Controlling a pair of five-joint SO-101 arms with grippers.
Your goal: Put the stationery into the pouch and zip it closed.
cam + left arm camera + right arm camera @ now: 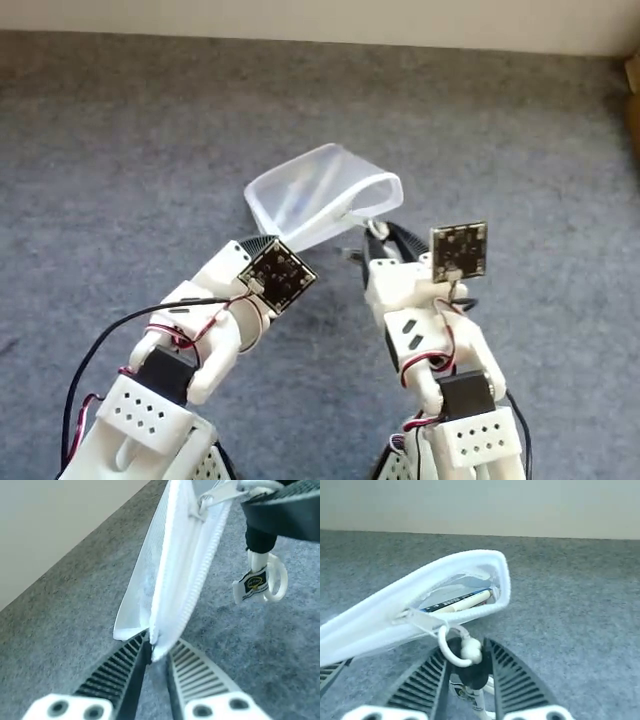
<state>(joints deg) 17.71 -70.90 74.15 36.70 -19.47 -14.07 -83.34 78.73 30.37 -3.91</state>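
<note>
- Your left gripper [151, 652] is clamped on one end corner of the pouch [170, 565]. Its two ribbed fingers [117, 672] pinch the white zip edge with only the fabric between them.
- From above, that gripper [263, 243] sits at the nearer left end of the pouch [320, 195], which lies in the middle of the grey desk [120, 150], just ahead of both arms.
- Your right gripper [466, 649] is nearly closed on the zipper pull. A dark knot and a white bead on the pull's cord are caught between its fingers [512, 680].
- The white ring [442, 647] of the pull loops just ahead of the fingertips, and a flat tab joins it to the slider [409, 614].
- In the high view the right gripper [373, 240] is at the pouch's nearer right side, touching its rim.
- The left wrist view looks along the zip line to the other arm's dark finger [280, 507], with the ring [277, 580] and a small tag [251, 585] hanging under it.
- The pouch [380, 615] is only part closed. From the slider to the far end its mouth gapes open.
- A pen [462, 601] lies inside the pouch, seen through the open mouth.
- You cannot tell whether the pouch's underside rests on the desk.
</note>
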